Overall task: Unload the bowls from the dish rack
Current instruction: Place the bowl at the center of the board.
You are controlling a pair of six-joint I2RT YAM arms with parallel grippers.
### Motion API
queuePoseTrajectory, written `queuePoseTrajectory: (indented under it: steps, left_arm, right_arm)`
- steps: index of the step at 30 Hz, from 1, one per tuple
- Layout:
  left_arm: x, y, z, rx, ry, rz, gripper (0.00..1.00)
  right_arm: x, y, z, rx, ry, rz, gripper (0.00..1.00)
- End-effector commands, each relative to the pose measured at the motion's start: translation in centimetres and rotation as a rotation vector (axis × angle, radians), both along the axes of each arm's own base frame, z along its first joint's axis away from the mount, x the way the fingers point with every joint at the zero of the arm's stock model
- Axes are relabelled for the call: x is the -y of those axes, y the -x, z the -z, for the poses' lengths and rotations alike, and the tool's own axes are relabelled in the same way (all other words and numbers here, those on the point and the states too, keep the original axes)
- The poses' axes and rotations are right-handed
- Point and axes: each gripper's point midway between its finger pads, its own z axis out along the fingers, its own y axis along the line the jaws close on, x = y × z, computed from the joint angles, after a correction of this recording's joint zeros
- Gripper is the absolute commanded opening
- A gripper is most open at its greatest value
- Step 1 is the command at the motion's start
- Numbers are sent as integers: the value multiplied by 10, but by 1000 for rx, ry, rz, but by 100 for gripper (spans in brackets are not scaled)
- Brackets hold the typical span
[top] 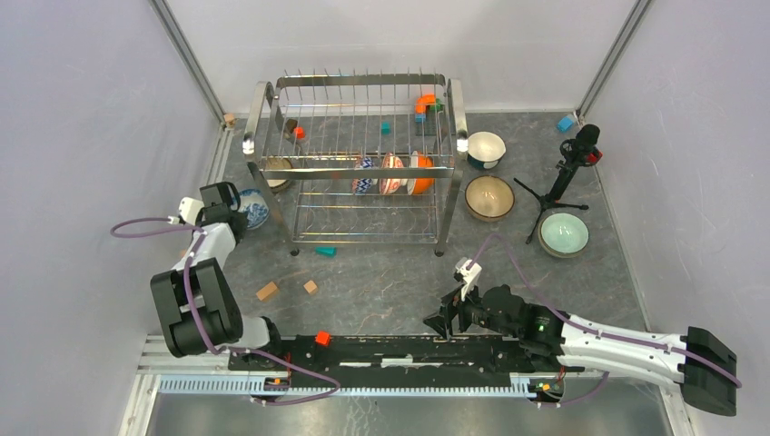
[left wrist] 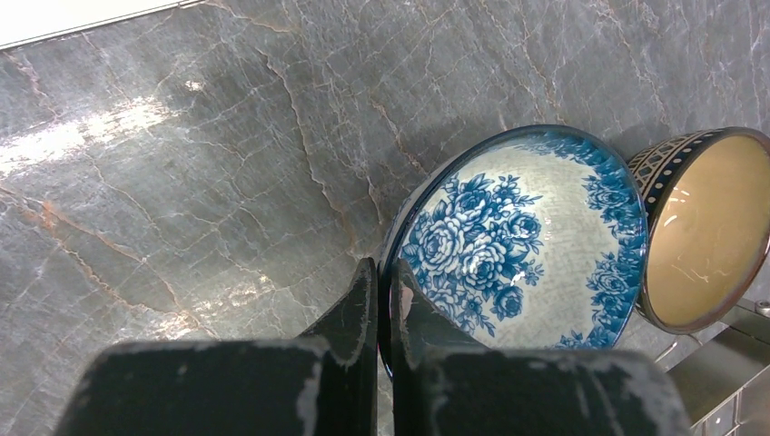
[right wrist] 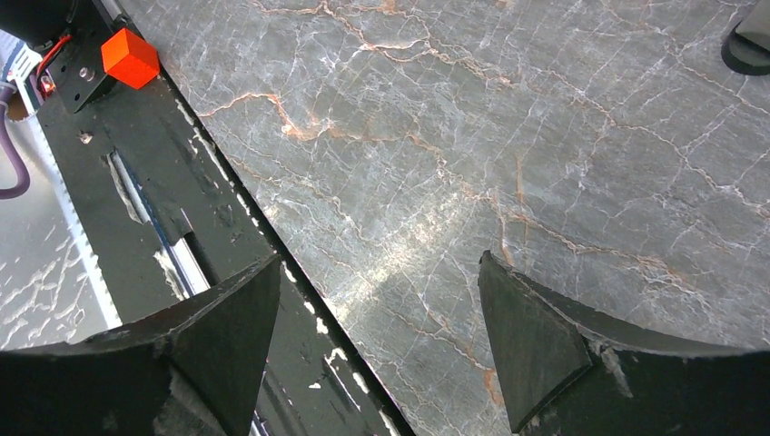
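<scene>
Jaws of our left gripper stand almost together, clamped on the near rim of the blue flowered bowl. This bowl is tilted, with its inside turned to the wrist camera. We cannot tell if it touches the table. From above, it sits just left of the dish rack, outside the wires.

Just beside it is the dark patterned bowl, with a tan inside, at the left end of the rack. We cannot tell which tier holds it.

Our right gripper has its jaws wide apart and holds nothing. It hangs low over the table at the near edge, close to the black rail, where an orange block rests.

In the rack three bowls stand on edge side by side: the blue zigzag bowl, the red-patterned bowl and the orange bowl.

On the table to the right of the rack we see the teal-and-white bowl, the pink-brown bowl and the pale green bowl, all upright. A small black tripod stands between them.
</scene>
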Motion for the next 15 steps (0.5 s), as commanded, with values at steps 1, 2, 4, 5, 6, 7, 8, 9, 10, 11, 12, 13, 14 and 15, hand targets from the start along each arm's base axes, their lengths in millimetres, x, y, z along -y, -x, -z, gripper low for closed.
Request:
queuePoseTrajectory:
  steps: [1,2,4,5,6,7,8,9,10,11,12,13,14,15]
  left_arm:
    - [-6,-21,-14,102,1,-17,2]
    - [-6,-21,-12,95,6,-15,2]
    - [-4,-20,-9,92,13,-11,2]
    - [-3,-19,-7,86,15,-11,2]
    - [-3,-18,-5,81,16,-11,3]
    - [-4,-18,-3,76,16,-11,4]
    - [-4,-18,-3,73,13,-8,5]
    - [-3,-16,-1,66,13,-7,7]
    - [-4,-15,1,59,12,-6,9]
    - [-3,-15,1,55,10,-3,11]
    - [-3,-14,2,51,10,-2,13]
    - [-3,-13,4,47,11,-2,15]
    - [-3,-13,4,45,11,1,17]
    - [-2,-13,6,40,14,5,19]
  right_arm:
    - [1,-2,0,6,-16,18,85]
    - [1,-2,1,5,-13,16,85]
    - [2,-2,2,5,-11,19,85]
    - [1,-2,1,6,-14,20,85]
    - [1,-2,1,7,-13,20,85]
    - [2,-2,1,8,-12,21,85]
    - [2,-2,2,9,-10,21,85]
    - [3,-3,3,9,-8,24,85]
    - [3,-3,4,8,-5,23,85]
    - [4,-3,5,7,-2,25,85]
    - [4,-2,6,3,0,25,85]
    - [4,-2,7,1,1,26,85]
    - [5,-2,8,1,2,26,85]
    - [5,-2,8,0,1,26,85]
